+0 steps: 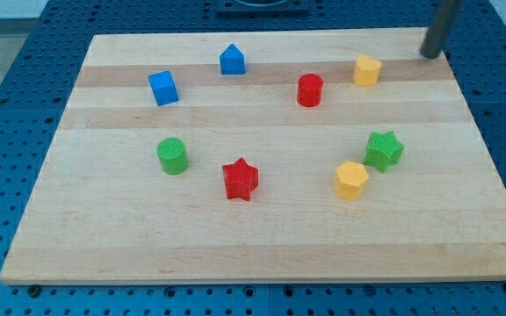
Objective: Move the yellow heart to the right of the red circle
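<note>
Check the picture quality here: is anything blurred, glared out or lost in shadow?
Camera view: lighting is even and soft, with only faint shadows under the blocks; no glare on the board. The red circle and red star look crisp. The rod near the view's top right is slightly soft, my tip just inside the board edge, right of the upper yellow block.

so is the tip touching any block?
No, my tip stands clear at the view's top right, apart from the nearest yellow block.
</note>
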You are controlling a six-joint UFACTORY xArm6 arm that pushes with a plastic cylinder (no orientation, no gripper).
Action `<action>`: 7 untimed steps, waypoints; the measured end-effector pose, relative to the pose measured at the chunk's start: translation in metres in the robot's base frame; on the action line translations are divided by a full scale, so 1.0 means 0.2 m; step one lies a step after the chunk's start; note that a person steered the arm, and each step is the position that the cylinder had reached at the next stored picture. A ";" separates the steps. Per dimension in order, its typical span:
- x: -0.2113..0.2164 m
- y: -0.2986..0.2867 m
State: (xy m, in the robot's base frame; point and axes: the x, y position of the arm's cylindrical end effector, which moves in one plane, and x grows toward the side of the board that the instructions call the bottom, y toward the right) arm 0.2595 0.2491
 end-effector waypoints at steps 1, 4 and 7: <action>0.01 -0.17; 0.19 -0.32; -0.01 -0.74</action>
State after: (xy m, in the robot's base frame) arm 0.2565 0.1003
